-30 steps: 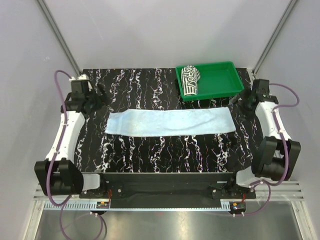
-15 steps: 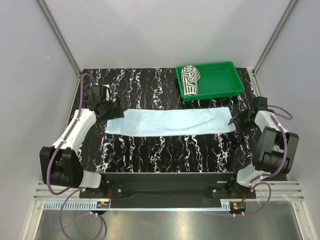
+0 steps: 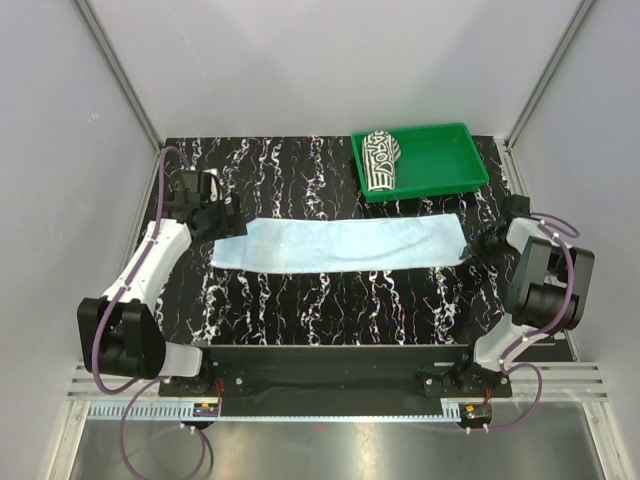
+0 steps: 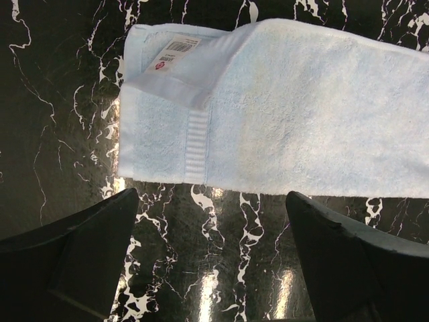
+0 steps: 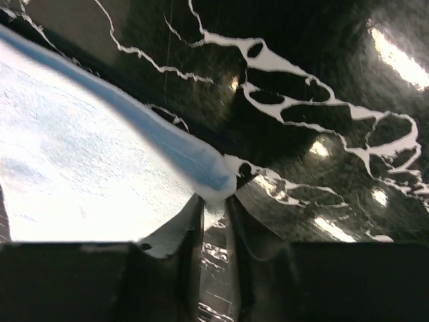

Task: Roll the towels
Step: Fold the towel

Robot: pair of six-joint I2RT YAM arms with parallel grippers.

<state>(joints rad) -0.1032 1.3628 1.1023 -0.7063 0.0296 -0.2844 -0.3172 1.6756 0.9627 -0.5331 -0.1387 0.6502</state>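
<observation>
left tool (image 4: 208, 201): held spread wide above end of pale blue towel (image 4: 281, 107) | right tool (image 5: 213, 209): clamped on its corner

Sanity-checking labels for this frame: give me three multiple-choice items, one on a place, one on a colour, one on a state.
1. Where is the striped towel?
A. spread on the tabletop
B. in the green tray
C. held in an end effector

2. What colour is the towel lying flat?
A. pale blue
B. red
C. yellow

3. The left end effector is:
A. open
B. shut on a towel
C. out of view

Answers:
1 B, it lies rolled inside the tray.
2 A, the pale blue towel lies spread on the table.
3 A, its fingers stand wide apart, gripping nothing.
</observation>
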